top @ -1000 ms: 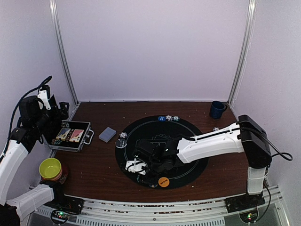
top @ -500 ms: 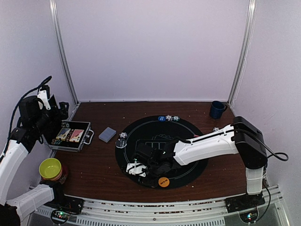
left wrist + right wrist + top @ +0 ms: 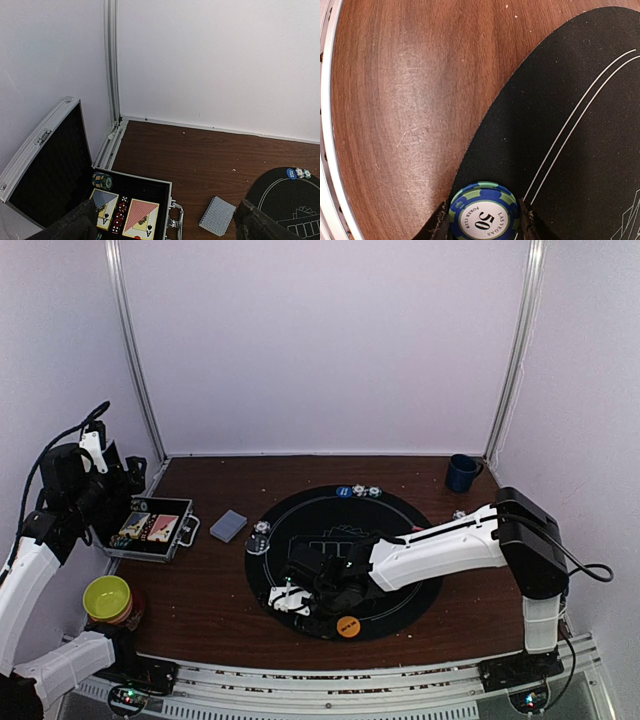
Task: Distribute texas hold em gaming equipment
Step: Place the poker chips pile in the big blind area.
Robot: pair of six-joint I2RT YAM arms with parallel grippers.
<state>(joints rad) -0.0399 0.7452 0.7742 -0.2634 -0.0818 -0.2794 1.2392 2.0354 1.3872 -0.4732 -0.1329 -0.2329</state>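
In the top view, the round black mat (image 3: 320, 512) has a blue button (image 3: 343, 491) and two striped chips (image 3: 358, 490) at its far rim, another chip (image 3: 262, 527) at its left rim and an orange button (image 3: 348, 625) at its near rim. The card deck (image 3: 228, 526) lies undealt beside the open case (image 3: 155, 528).

From the left wrist, the left gripper (image 3: 167, 225) gapes wide and empty above the case's spare chips (image 3: 101, 179).

From the right wrist, the right gripper (image 3: 482, 222) clamps a blue-green 50 chip (image 3: 482, 212) at the mat's edge.

The task looks partway done: this chip is unplaced and the cards are not yet dealt.
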